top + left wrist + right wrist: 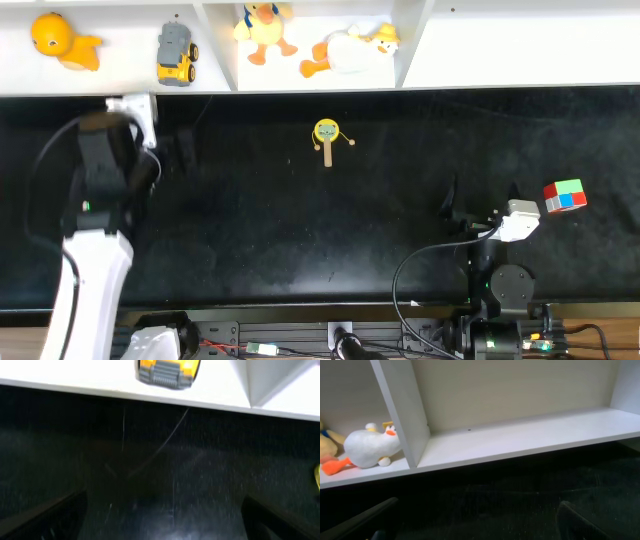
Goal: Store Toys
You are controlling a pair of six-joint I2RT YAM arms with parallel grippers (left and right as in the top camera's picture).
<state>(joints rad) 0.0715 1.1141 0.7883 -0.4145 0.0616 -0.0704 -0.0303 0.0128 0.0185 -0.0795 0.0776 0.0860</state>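
Observation:
A small yellow-green rattle drum (327,134) with a wooden handle lies on the black table, in front of the shelf's middle compartment. A multicoloured cube (565,196) sits at the table's right. On the white shelf (500,70) are an orange duck (64,42), a grey-yellow toy truck (176,52), a yellow plush duck (264,28) and a white plush duck (352,50). My left gripper (162,520) hangs open over bare table just in front of the truck (169,371). My right gripper (475,525) is open and holds nothing, raised near its base, facing the shelf and the white duck (370,447).
The shelf's right compartment (530,435) holds nothing. White dividers (402,410) separate the compartments. Cables and arm bases (500,290) line the table's front edge. Open black table lies between the two arms.

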